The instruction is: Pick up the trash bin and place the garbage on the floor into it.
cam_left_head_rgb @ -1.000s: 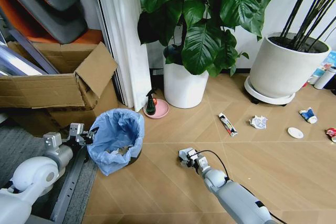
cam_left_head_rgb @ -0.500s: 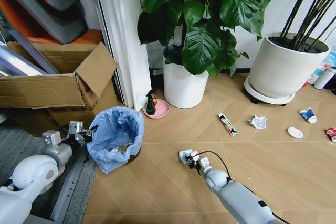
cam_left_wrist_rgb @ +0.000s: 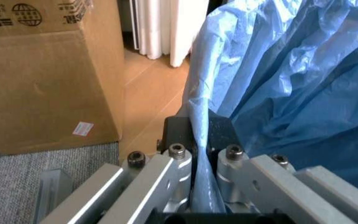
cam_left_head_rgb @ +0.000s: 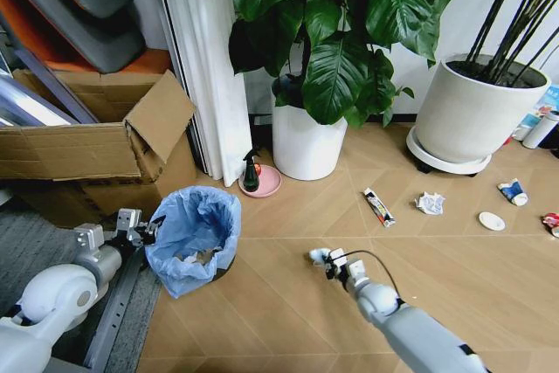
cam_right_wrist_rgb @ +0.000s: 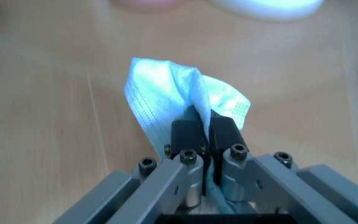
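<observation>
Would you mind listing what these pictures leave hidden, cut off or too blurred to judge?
- Trash bin, head view: the blue liner hides most of the black body; contents are partly shadowed.
- Red-white can, head view: cut by the frame edge.
- Left gripper, left wrist view: clamped on the liner; the bin's rim is hidden by plastic.
- Right gripper, right wrist view: holds a light blue face mask; the background is blurred.

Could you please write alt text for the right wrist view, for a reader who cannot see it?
The right gripper is shut on a crumpled light blue face mask, pinched between its dark fingertips above the light brown wooden floor. The base of a white plant pot and a pink saucer sit blurred along the far edge.
</observation>
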`<state>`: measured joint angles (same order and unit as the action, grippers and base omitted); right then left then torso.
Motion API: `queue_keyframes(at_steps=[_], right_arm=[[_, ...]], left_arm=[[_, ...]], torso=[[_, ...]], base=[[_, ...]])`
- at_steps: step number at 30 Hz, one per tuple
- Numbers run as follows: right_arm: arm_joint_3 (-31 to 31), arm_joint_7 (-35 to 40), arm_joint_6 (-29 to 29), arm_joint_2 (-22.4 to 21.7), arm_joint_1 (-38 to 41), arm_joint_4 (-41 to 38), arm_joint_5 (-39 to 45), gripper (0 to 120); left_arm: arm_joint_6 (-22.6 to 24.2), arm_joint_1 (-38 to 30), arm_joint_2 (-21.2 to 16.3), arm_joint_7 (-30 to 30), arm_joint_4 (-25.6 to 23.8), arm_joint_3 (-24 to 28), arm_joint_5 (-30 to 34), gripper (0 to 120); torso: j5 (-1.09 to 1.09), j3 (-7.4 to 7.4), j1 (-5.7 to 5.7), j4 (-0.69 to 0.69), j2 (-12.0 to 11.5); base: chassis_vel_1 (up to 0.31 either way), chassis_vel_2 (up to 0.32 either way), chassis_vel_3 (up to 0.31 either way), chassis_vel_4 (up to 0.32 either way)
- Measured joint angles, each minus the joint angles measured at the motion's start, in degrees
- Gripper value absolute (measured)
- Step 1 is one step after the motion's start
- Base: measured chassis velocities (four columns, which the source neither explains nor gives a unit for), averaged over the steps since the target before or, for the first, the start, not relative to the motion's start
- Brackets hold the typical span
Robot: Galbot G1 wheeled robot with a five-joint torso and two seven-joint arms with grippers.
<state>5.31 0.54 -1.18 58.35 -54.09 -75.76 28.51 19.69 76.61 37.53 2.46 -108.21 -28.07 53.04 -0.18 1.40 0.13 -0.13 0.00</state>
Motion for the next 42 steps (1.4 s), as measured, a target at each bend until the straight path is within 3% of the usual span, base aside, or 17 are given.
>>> queue_keyframes(at_steps=[6,8,10,14,18,26,38,42], right_arm=[[-4.0,-8.7,9.3,-2.9,-0.5,-5.2,0.5,0],[-4.9,-14.2,13.7,-4.3,1.0,-7.4,2.8,0],[-4.9,-14.8,14.1,-4.5,1.3,-7.8,3.3,0],[-1.6,-21.1,16.5,-6.0,7.5,-13.7,10.8,0],[1.6,-21.9,16.5,-6.0,11.4,-15.9,13.8,0],[8.7,-23.7,16.5,-5.2,17.3,-17.0,17.6,0],[17.8,-23.1,15.5,-1.9,20.6,-11.3,16.8,0],[18.6,-22.7,15.1,-1.8,20.9,-10.7,16.5,11]], left_arm=[[-0.1,-4.4,-1.2,-0.2,0.9,4.2,0.1,0],[-0.2,-10.2,-1.7,-0.2,2.8,9.1,0.7,0],[-0.2,-11.1,-1.7,-0.2,3.1,9.9,0.8,0],[-0.2,-20.7,-0.3,0.1,6.8,20.6,1.5,0],[-0.2,-24.0,0.5,0.3,7.9,24.0,1.7,0],[-0.2,-27.1,1.5,0.2,9.1,26.9,1.7,0],[-0.3,-30.4,1.8,0.0,9.3,28.8,2.4,0],[-0.3,-30.7,1.9,0.0,9.2,29.0,2.6,0]], torso=[[0.0,-0.01,-0.01,0.06,0.0],[0.04,0.0,-0.01,0.0,0.0],[0.06,0.0,-0.01,-0.01,0.0],[0.07,0.02,0.01,-0.06,0.0],[0.11,0.02,0.01,-0.06,0.0],[0.14,0.02,0.02,-0.03,0.0],[0.05,0.01,0.01,-0.02,0.0],[0.07,0.01,0.01,-0.02,0.0]], base=[[0.0,0.0,0.0,0.0],[0.0,0.0,0.0,0.0],[0.0,0.0,0.0,0.0],[0.0,0.0,0.0,0.0],[0.0,0.0,0.0,0.0],[0.0,0.0,0.0,0.0],[0.0,0.0,0.0,0.0],[0.0,0.0,0.0,0.0]])
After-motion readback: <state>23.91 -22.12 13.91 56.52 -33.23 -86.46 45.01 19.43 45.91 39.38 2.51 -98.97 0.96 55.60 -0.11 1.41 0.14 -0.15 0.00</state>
